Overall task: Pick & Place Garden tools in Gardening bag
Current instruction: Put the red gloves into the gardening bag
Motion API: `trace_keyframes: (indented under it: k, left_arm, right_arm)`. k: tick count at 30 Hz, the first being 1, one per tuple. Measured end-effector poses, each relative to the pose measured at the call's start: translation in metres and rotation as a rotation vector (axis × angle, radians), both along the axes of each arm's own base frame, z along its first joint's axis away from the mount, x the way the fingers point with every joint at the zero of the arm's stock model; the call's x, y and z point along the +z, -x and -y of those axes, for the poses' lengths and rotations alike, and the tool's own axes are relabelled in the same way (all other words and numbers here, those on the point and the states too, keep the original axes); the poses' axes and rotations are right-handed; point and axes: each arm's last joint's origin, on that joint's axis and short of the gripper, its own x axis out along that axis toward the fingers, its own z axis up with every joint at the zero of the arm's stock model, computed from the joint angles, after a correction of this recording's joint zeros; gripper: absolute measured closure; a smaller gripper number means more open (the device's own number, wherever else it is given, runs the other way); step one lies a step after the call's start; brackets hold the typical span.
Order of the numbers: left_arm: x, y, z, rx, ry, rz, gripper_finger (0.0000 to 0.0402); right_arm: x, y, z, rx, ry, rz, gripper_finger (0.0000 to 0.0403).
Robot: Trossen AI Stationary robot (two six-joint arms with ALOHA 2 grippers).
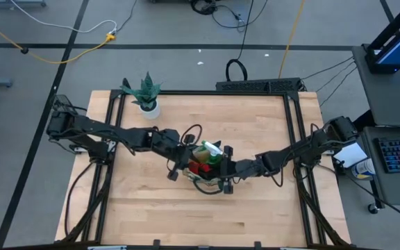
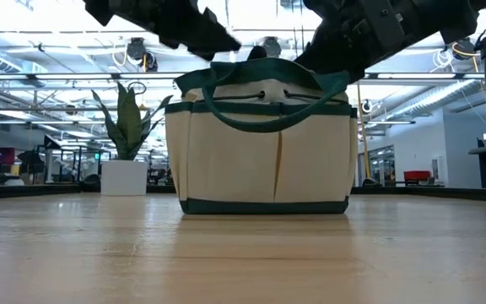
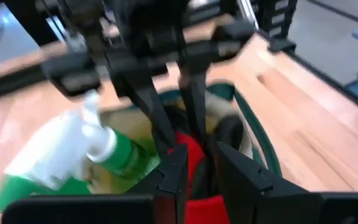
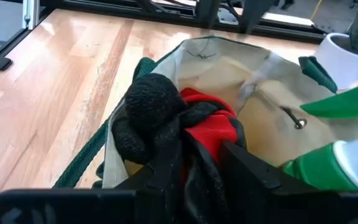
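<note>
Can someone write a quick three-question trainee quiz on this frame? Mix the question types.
1. True or false: the spray bottle lies on the table beside the gardening bag.
2. Where are the left gripper and right gripper? A) parked at the table edges B) both over the bag's open top C) at the potted plant
3. Fill in: the red and black item at the bag's mouth looks like a ____.

Key:
1. False. It sits in the bag's mouth.
2. B.
3. Glove, between the right gripper's fingers.
</note>
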Motion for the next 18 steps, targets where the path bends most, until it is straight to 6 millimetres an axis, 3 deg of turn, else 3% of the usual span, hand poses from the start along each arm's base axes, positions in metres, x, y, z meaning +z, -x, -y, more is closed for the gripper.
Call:
trace_keyframes:
  k: [8, 18]
  left_arm:
    - [-0.014, -0.009, 0.001, 0.006, 0.012, -0.034, 0.0316]
    - [-0.012, -0.011, 0.008, -0.096, 0.058, 0.009, 0.0316]
  right_arm:
    - [0.000, 0.000, -0.001, 0.009, 0.020, -0.002, 0.0294]
    - [0.000, 0.000, -0.001, 0.021, 0.051, 0.001, 0.0217]
